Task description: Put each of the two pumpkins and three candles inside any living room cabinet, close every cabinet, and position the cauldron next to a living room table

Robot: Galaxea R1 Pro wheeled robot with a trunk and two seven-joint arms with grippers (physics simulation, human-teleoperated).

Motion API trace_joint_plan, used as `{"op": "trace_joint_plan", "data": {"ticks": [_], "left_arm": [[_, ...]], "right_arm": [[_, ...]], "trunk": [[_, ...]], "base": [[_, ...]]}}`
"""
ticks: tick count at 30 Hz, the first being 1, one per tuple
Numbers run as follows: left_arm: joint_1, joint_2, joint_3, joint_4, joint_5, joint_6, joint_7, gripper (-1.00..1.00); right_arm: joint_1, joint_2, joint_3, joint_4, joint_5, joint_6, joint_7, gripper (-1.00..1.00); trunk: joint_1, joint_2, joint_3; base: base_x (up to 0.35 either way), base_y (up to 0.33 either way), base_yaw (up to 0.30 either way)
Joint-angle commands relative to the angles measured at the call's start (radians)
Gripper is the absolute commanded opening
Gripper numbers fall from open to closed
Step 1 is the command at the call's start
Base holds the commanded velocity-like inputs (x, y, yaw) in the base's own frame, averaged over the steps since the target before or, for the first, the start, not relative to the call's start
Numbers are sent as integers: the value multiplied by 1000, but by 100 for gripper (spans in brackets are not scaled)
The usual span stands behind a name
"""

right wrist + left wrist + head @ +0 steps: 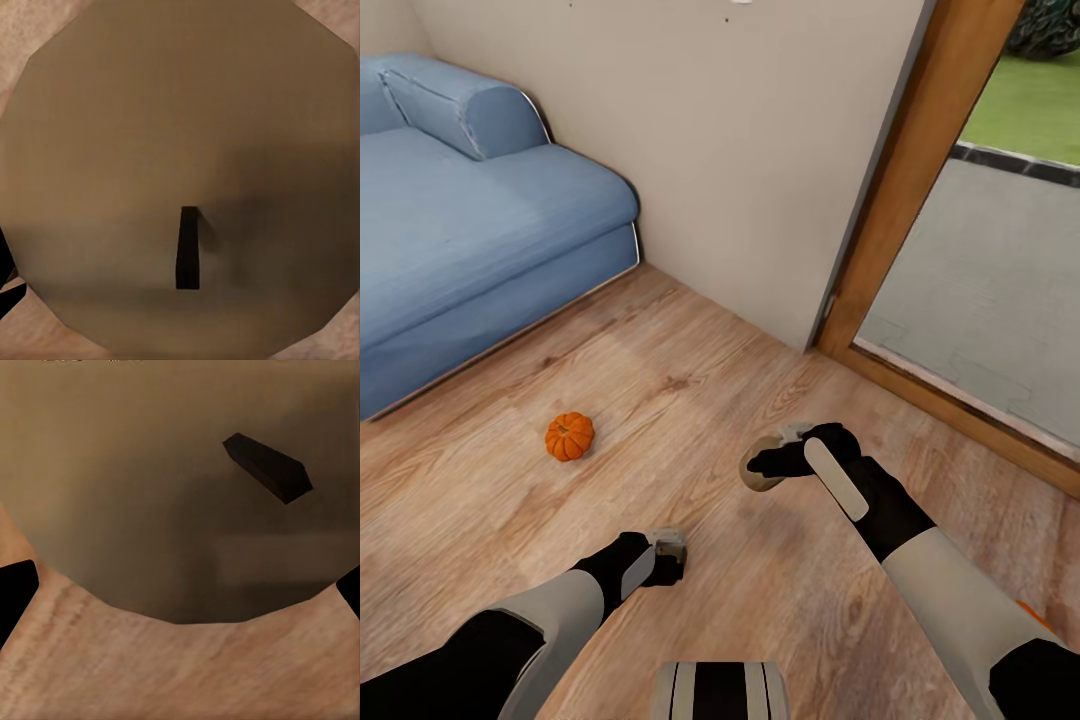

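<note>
Head view: nearest, the left gripper (pixel 672 560) hangs low over the wooden floor (pixel 690 400), its jaw state impossible to tell. The right gripper (pixel 768 468) pinches a tan candle (pixel 762 463). An orange pumpkin (pixel 569 436) sits on the floor near the blue sofa (pixel 450 240).

Left wrist view: a candle top (pixel 150 487) with dark wick (pixel 268 467), very close.

Right wrist view: the held candle's top (pixel 180 135), wick (pixel 187 247) upright.

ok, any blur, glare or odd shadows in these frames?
Head view: soft, even light with no glare. The pumpkin casts only a faint shadow on the floor. Left wrist view: the left candle is very close and blurred, with a hazy dark patch on its top. Right wrist view: the right candle is equally soft, with a smudged shadow beside its wick.
</note>
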Motion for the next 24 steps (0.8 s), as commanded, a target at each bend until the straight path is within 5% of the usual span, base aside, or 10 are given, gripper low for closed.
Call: {"op": "trace_joint_plan", "data": {"ticks": [1, 12, 20, 21, 24], "left_arm": [[0, 0, -7, -2, 11, 5, 6, 100], [0, 0, -6, -3, 11, 5, 6, 100], [0, -1, -7, -8, 11, 5, 6, 100], [0, -1, -7, -8, 11, 5, 6, -100], [0, -1, -7, -8, 11, 5, 6, -100]], "right_arm": [[-1, -1, 3, -1, -11, 1, -10, -100], [-1, -1, 3, -1, -11, 1, -10, -100], [-1, -1, 3, -1, -11, 1, -10, -100], [-1, -1, 3, -1, -11, 1, -10, -100], [-1, -1, 3, -1, -11, 1, -10, -100]], "trunk": [[0, 0, -1], [0, 0, -1], [0, 0, -1], [0, 0, -1], [0, 0, -1]], "base": [[43, 0, 0], [220, 0, 0], [28, 0, 0], [0, 0, 0], [0, 0, 0]]}}
